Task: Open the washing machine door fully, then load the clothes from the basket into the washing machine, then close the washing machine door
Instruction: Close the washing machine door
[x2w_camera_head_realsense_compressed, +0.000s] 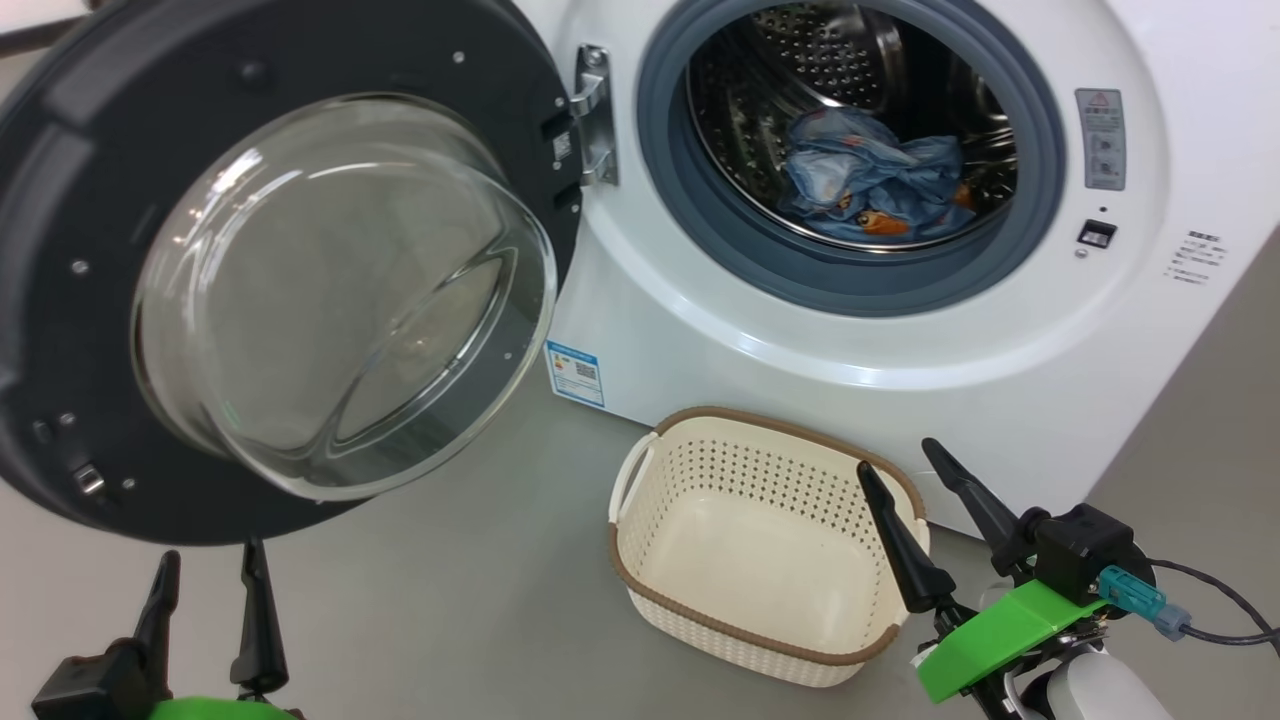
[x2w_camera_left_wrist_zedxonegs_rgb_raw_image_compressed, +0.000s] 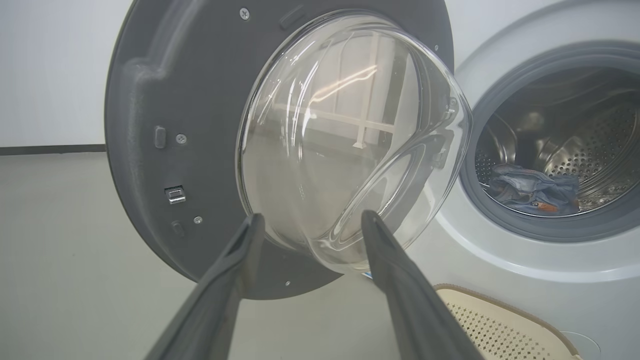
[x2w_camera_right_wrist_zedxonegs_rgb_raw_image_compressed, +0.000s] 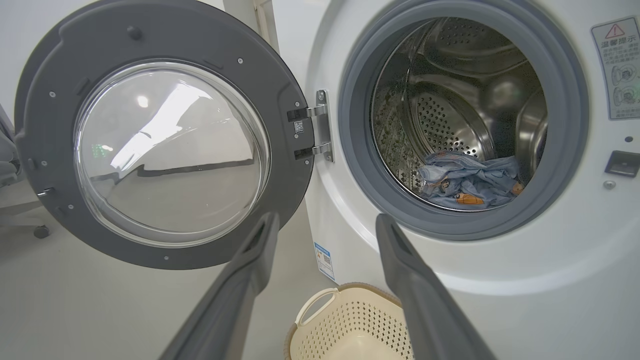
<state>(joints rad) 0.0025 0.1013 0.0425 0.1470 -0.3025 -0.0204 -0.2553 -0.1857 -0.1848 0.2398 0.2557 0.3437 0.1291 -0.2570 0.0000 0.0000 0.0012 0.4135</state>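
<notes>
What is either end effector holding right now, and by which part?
Nothing. The left end effector and right end effector are both open and empty.

washing machine door: matt grey plastic around a glossy clear glass bowl, bright metal hinge. washing machine glossy white, drum shiny perforated steel, gasket dull rubber. clothes soft cloth; basket smooth perforated plastic.

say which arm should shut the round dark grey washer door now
Left: the open left gripper points at the round dark grey door; the right gripper is by the cream perforated basket.
</notes>
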